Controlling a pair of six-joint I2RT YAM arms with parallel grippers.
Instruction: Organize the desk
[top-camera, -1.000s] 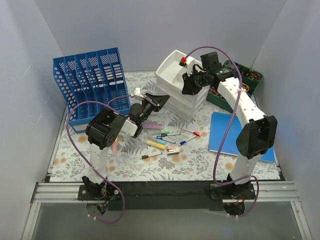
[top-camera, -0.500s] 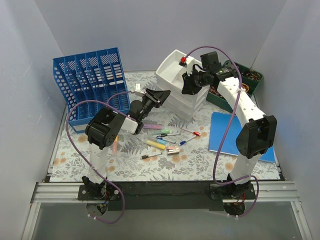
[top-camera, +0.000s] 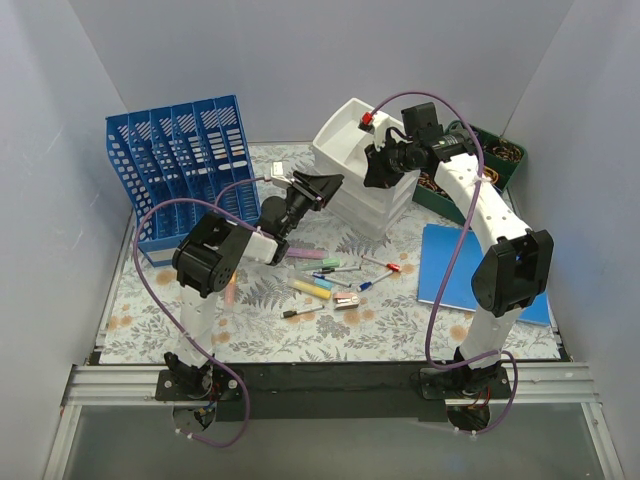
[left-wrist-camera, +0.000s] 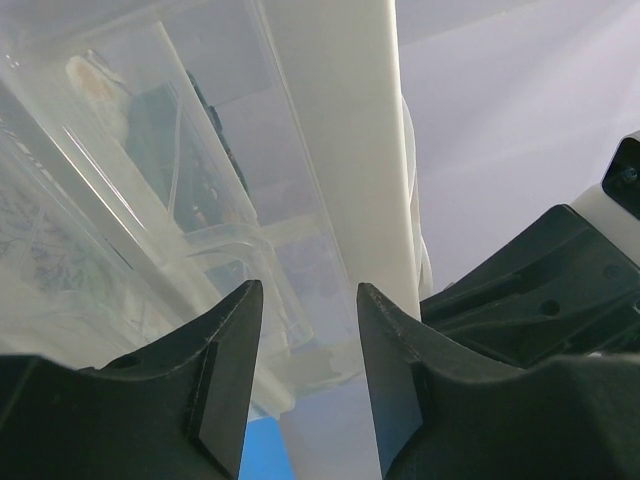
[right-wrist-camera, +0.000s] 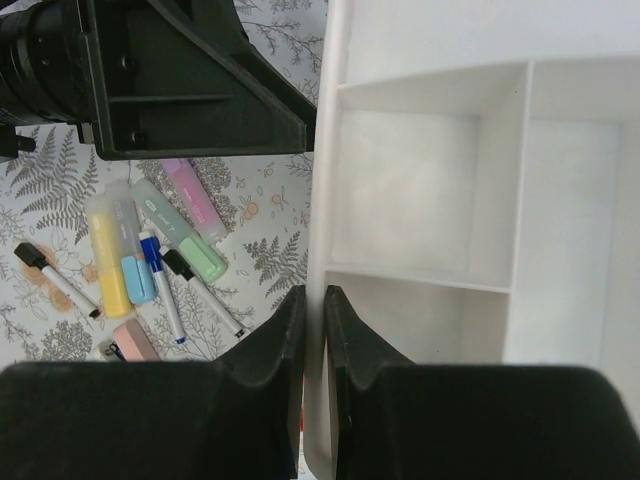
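Note:
The desk (top-camera: 390, 322) has a pale fern-and-flower print. A white divided tray (top-camera: 345, 135) sits tilted on top of a stack of white and clear drawers (top-camera: 372, 207) at the back middle. My right gripper (top-camera: 376, 172) is shut on the tray's near wall (right-wrist-camera: 322, 200), one finger inside and one outside. My left gripper (top-camera: 324, 185) stands open just left of the stack. Its fingers (left-wrist-camera: 225, 340) frame the tray's white rim (left-wrist-camera: 340, 130) and a clear drawer (left-wrist-camera: 150, 180) without touching either.
Several pens and highlighters (top-camera: 325, 280) lie scattered on the desk in front of the stack. A blue file rack (top-camera: 185, 165) stands at the back left. At the right lies a blue notebook (top-camera: 460, 265), and a green basket (top-camera: 495, 160) sits at the back right.
My left gripper's jaws have opened and it has shifted slightly up and toward the tray. The right arm and the tray have not moved.

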